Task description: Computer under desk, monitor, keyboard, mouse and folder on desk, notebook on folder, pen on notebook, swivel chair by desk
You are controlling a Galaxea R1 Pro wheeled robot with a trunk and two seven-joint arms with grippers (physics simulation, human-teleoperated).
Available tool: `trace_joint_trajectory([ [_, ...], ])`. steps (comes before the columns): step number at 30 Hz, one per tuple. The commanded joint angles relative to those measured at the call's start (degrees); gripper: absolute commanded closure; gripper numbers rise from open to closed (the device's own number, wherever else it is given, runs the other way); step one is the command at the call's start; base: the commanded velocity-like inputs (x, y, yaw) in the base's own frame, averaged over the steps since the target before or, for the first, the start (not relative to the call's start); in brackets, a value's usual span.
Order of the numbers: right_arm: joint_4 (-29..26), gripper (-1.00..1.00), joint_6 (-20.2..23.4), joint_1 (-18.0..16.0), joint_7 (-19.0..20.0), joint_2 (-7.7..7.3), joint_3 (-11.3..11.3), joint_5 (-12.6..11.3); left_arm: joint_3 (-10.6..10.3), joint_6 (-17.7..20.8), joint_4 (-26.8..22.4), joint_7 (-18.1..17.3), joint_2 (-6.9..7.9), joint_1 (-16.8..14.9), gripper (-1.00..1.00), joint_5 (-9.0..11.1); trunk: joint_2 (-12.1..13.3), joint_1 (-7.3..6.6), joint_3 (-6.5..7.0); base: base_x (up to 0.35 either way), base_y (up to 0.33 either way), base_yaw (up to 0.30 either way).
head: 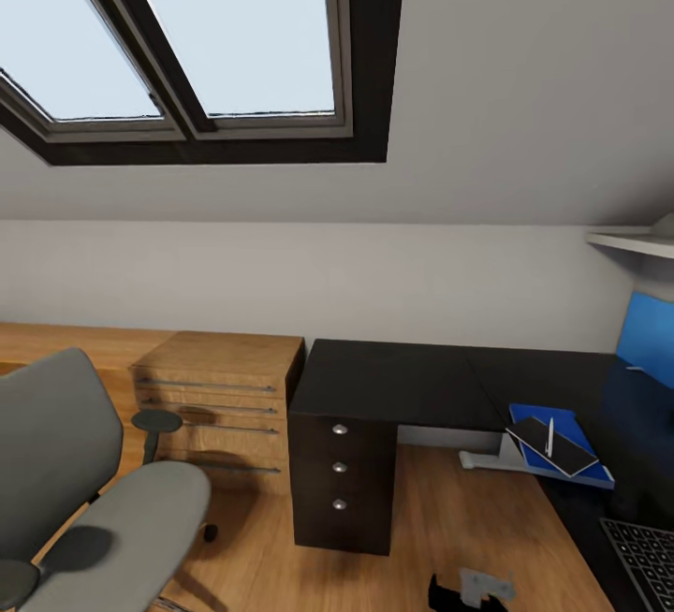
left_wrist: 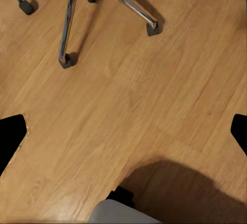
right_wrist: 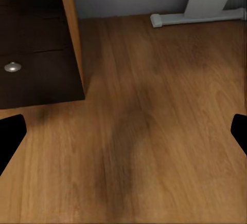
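Blue folder (head: 562, 448) on desk (head: 393, 383), notebook (head: 538, 439) and pen (head: 549, 436) atop; both grippers spread.

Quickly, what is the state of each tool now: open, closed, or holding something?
Left tool: open, holding nothing, over bare floor.
Right tool: open, holding nothing, over bare floor.

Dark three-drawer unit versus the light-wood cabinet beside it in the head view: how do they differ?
The dark three-drawer unit is near-black with round silver knobs; the light-wood cabinet is pale oak with long thin bar handles. The unit is narrower and sits under the black desk top, while the cabinet is wider and freestanding. Both stand on the wood floor with closed drawers.
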Motion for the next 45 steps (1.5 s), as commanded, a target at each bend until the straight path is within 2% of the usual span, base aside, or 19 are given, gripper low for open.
trace_joint_trajectory([
  [1,4.99,-1.00,-6.22,-0.01,-0.33,-0.02,0.35,-0.06,-0.55,-2.81,2.57,0.35,0.02,-0.03,-1.00,0.60,0.36,-0.22,0.12,0.000,0.000,0.000],
  [3,7.83,-1.00,-9.51,-0.02,-0.33,0.02,0.38,0.23,-0.68,-3.98,4.22,0.32,-0.03,-0.03,-1.00,0.60,1.16,-0.66,0.48,0.000,0.000,0.000],
  [4,12.82,-1.00,-14.85,0.00,-0.33,0.05,0.37,0.74,-0.83,-5.26,6.89,-0.01,-0.08,-0.03,-1.00,0.60,1.56,-0.88,0.66,0.000,0.000,0.000],
  [7,17.59,-1.00,-19.08,-0.01,-0.13,-0.01,0.28,0.96,-0.81,-5.83,9.01,-1.84,-0.03,-0.03,-1.00,0.66,2.76,-1.53,1.20,0.000,0.000,0.014],
  [9,23.24,-1.00,-23.29,-0.02,0.06,-0.16,0.13,0.82,-0.73,-6.09,12.49,-7.55,0.20,-0.06,-1.00,0.83,3.57,-1.97,1.56,0.000,0.000,0.150],
  [12,26.65,-1.00,-26.35,-0.02,0.16,-0.31,-0.07,0.63,-0.63,-6.23,15.13,-13.19,0.52,-0.05,-1.00,0.85,4.77,-2.63,2.06,0.000,0.000,0.219],
  [16,27.76,-1.00,-27.26,-0.13,0.20,-0.53,-0.24,0.50,-0.65,-6.23,16.00,-14.96,0.36,-0.07,-1.00,0.77,6.37,-3.51,2.60,0.000,0.000,0.215],
  [21,28.05,-1.00,-27.42,-0.22,0.20,-0.96,-0.27,0.47,-0.67,-6.16,16.24,-15.52,0.28,-0.07,-1.00,0.86,8.38,-4.61,3.10,0.000,0.000,0.134],
  [45,28.10,-1.00,-27.53,-0.46,0.29,-1.95,-0.26,0.64,-0.67,-6.14,16.22,-15.75,0.36,-0.04,-1.00,0.77,8.38,-4.61,1.07,0.000,0.000,0.123],
])
